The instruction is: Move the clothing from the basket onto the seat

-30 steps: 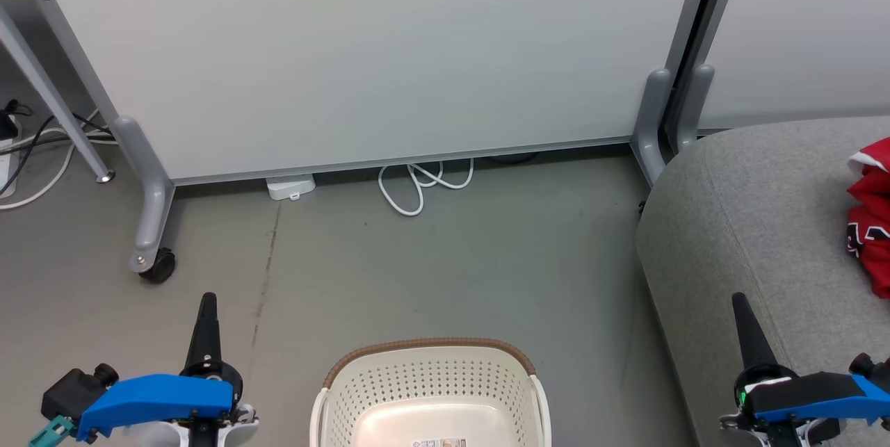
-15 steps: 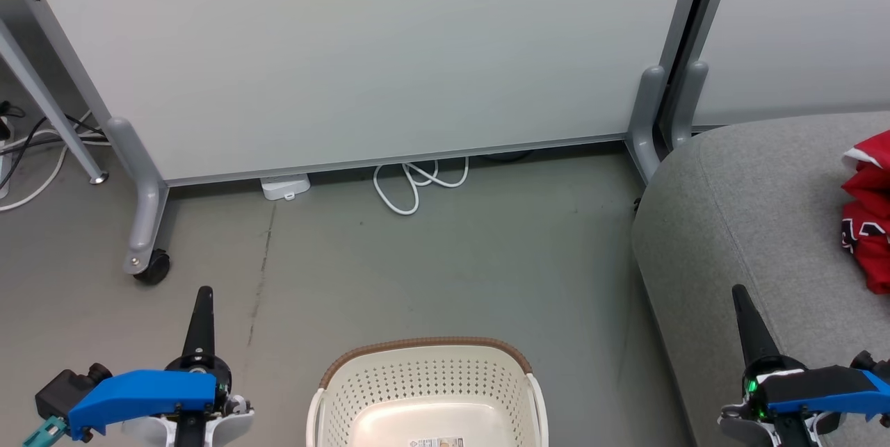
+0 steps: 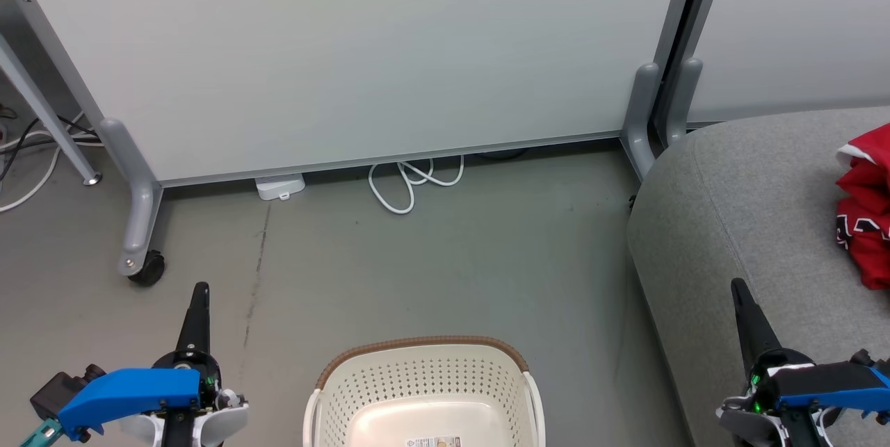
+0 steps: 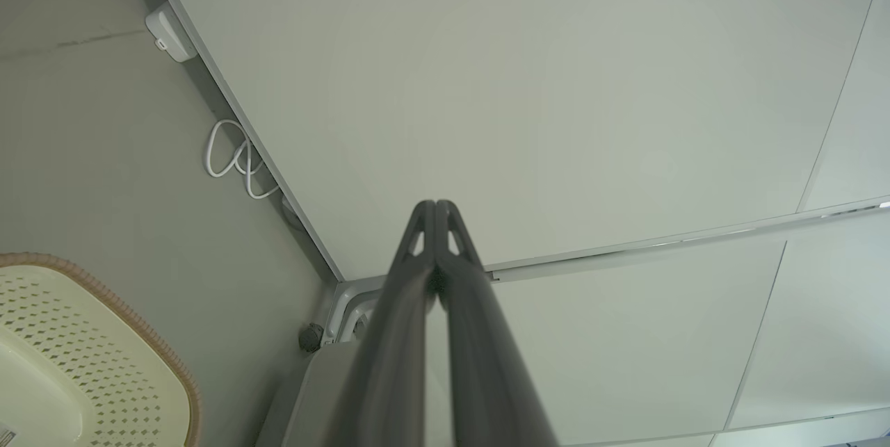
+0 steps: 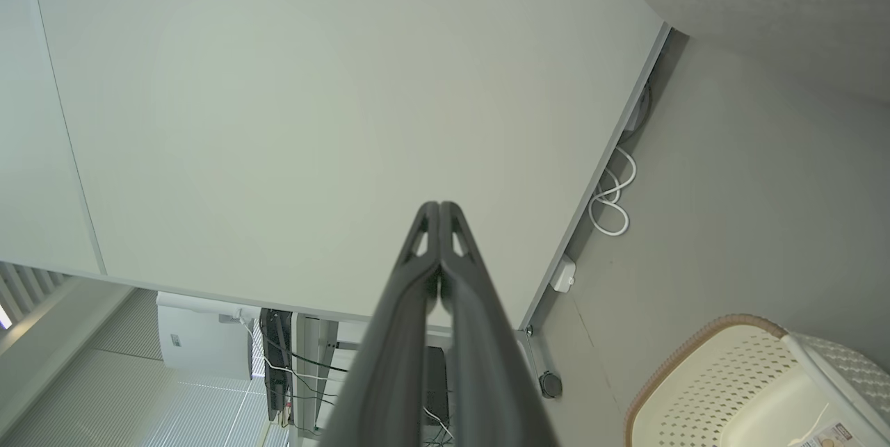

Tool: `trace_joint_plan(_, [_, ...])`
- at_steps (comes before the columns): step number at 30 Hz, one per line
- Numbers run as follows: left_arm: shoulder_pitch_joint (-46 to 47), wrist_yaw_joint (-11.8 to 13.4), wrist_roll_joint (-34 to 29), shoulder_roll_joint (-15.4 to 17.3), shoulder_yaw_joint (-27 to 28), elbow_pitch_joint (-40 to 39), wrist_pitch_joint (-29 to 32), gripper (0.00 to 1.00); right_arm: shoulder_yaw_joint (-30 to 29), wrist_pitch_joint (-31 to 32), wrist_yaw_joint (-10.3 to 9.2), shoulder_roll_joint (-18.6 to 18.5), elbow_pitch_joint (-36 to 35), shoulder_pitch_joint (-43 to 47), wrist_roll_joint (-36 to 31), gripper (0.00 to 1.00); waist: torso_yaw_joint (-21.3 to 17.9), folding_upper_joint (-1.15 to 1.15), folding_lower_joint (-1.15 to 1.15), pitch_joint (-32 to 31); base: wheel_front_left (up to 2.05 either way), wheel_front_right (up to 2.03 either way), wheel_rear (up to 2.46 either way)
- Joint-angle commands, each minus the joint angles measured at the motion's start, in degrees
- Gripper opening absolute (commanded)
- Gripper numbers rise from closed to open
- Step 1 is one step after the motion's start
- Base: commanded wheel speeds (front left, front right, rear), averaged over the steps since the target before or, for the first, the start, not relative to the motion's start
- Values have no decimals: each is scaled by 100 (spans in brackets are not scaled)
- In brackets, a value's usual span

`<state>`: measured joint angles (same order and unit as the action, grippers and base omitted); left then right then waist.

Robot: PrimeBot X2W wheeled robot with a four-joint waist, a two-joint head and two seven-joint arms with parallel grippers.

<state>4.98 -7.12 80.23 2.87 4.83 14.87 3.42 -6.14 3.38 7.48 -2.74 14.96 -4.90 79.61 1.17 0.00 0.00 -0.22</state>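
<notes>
Grey floor [image 3: 445, 259] with basket [image 3: 424, 386]; seat [image 3: 751, 210] with red clothing [image 3: 866, 224]

left gripper [image 3: 200, 289]: blue shell [image 3: 132, 391], dark tapered fingers [image 3: 196, 322]

A grey floor [image 3: 431, 259] with a thin dark crack [image 3: 256, 273] runs to a pale partition panel [image 3: 361, 51]. Its grey leg [image 3: 135, 190] ends in a black caster [image 3: 147, 270]. A looped white cable [image 3: 410, 179] and a small white box [image 3: 279, 187] lie under its lower edge. A second panel [image 3: 793, 23] stands just beside it.
</notes>
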Motion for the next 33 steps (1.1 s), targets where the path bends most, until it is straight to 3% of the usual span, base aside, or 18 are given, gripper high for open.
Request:
trace_joint_plan(1, [110, -50, 82, 1, 36, -47, 24, 0, -16, 26, 2, -24, -55, -103, 99, 0, -3, 0, 0, 1, 0, 0, 0])
trace_joint_plan(33, [151, -54, 1223, 1, 185, -95, 333, 0, -48, 341, 2, -23, -103, -171, 1285, 0, -117, 0, 0, 39, 0, 0, 0])
